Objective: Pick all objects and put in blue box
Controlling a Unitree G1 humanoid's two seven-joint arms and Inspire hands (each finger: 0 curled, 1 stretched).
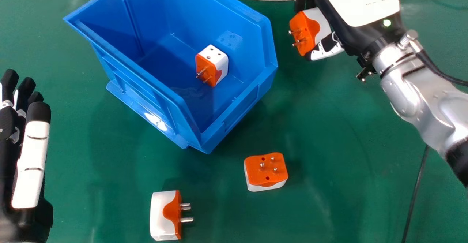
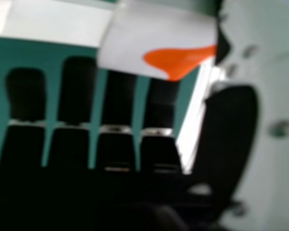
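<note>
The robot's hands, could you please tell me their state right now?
Left hand: open.
Right hand: closed on a boxy orange-and-white plug adapter.

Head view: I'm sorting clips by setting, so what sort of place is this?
Probably a robotics lab or test bench: a green work surface bears a blue box and plug adapters, and a silver robot forearm has a black cable at its wrist.

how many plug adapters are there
4: one adapter inside the blue box, another held in the right hand, two on the table, one prongs up, one prongs pointing right. More may hide behind the box's walls.
</note>
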